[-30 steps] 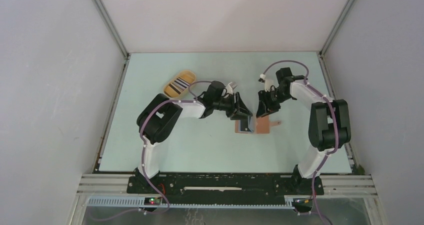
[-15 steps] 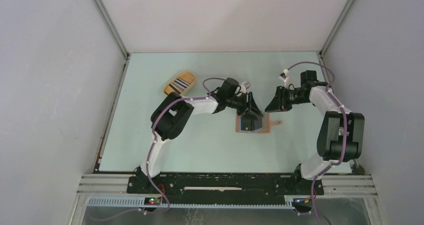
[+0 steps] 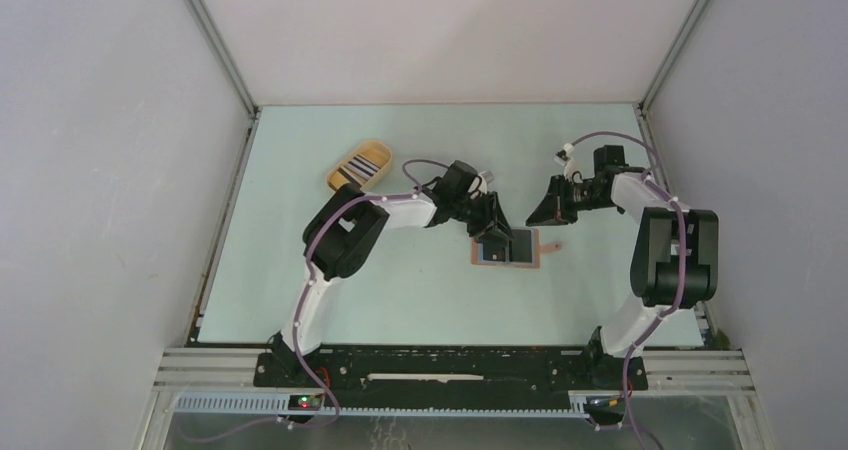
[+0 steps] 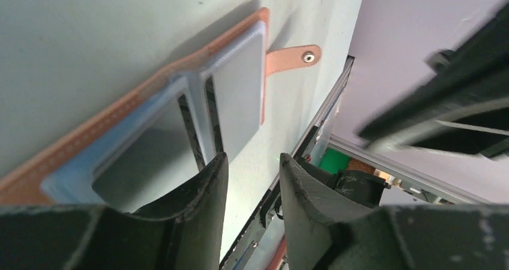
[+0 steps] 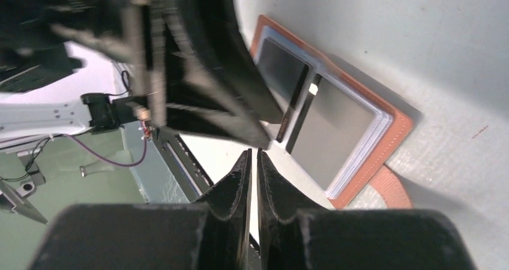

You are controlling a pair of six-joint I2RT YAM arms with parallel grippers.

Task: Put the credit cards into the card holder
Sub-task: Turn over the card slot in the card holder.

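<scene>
The card holder [image 3: 522,250] lies open and flat on the table, reddish-brown with light blue lining [image 4: 237,87] and its snap tab [image 4: 295,56] sticking out to the side. My left gripper [image 3: 497,232] hovers over the holder's left half, jaws a little apart with nothing between them [image 4: 252,159]. My right gripper [image 3: 538,215] is shut and empty [image 5: 252,153], raised just to the right of the holder [image 5: 342,123]. The credit cards [image 3: 354,173] lie as a striped stack in the yellow tray [image 3: 378,151] at the far left.
The left arm's dark fingers [image 5: 210,96] cross the right wrist view, close above the holder. The enclosure walls stand at left, right and back. The rail with the arm bases [image 3: 450,365] runs along the near edge.
My right gripper has shut. My left gripper has come down lower over the holder, which now lies spread open.
</scene>
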